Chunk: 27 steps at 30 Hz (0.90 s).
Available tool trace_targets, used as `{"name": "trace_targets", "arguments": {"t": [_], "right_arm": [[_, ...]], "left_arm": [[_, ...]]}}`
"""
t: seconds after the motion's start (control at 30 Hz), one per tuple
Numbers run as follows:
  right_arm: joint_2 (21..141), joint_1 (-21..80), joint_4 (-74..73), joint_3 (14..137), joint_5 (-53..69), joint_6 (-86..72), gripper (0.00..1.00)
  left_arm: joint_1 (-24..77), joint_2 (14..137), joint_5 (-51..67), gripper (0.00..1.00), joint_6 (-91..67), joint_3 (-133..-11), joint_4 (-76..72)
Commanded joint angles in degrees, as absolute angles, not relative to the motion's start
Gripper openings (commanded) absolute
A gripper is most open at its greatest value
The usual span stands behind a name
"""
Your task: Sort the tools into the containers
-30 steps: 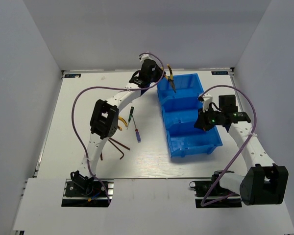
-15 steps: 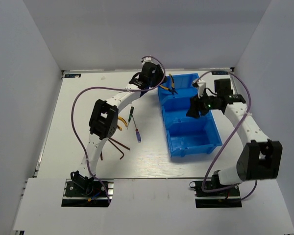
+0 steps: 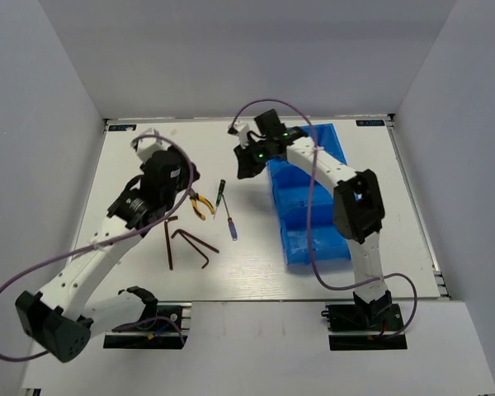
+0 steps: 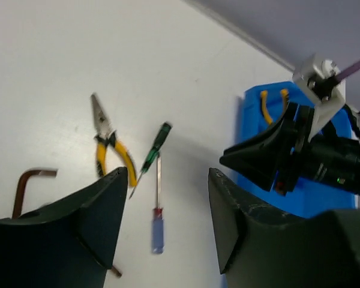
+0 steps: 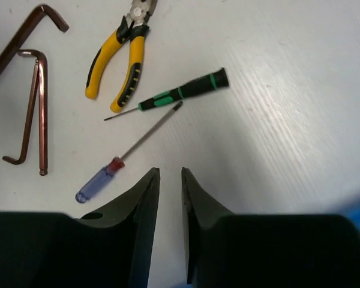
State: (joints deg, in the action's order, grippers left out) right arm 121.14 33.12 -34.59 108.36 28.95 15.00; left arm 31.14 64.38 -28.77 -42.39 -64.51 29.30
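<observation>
1. Left gripper (image 4: pixel 168 180) wide, empty; yellow-handled pliers (image 4: pixel 111 153) just right of it on the table.
2. Right gripper (image 5: pixel 169 174) barely ajar, empty; green-handled screwdriver (image 5: pixel 180 93) and blue-handled screwdriver (image 5: pixel 99 180) lie near-left, bright blue plastic bin (image 3: pixel 301 239) right.

We look down on a white table (image 3: pixel 256 264) boxed in by plain pale walls.
Around it we see three matte grey-lavender panels: a back wall (image 3: pixel 247 58) along the far edge, a left wall (image 3: pixel 33 165) and a right wall (image 3: pixel 470 165) slanting in from the sides. A thin dark rim frames the tabletop, and we make out a small blue label at each far corner (image 3: pixel 122 127) (image 3: pixel 373 123), their print too small to read. A white ledge (image 3: pixel 256 346) runs across the near side. The light is soft and even, with only faint shadows; we see no window or lamp.
</observation>
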Motion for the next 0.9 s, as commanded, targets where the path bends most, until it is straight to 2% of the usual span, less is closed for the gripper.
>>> {"name": "trace_targets", "arguments": {"t": [0.0,0.17,0.3,0.33,0.57,0.87], "right_arm": [[123.0,36.6,-31.6,111.6,26.8,8.6,0.28],[127.6,43.9,-22.9,112.1,26.0,10.5,0.42],[132.8,47.9,-20.5,117.2,22.9,9.1,0.45],[134.5,48.7,-19.6,118.4,22.1,9.0,0.49],[139.7,51.3,-16.3,120.1,8.8,11.4,0.5],[136.9,50.9,-13.7,115.1,6.2,14.9,0.51]], "left_arm": [[31.3,62.3,-30.3,0.67,-51.9,-56.2,44.9],[31.3,52.6,-28.2,0.68,-57.6,-48.9,50.2],[31.3,46.8,-27.2,0.68,-58.3,-46.5,53.2],[31.3,45.6,-26.6,0.68,-58.3,-46.5,53.8],[31.3,43.7,-25.0,0.69,-58.8,-44.7,55.0],[31.3,44.2,-23.2,0.69,-58.8,-41.7,51.9]]}}
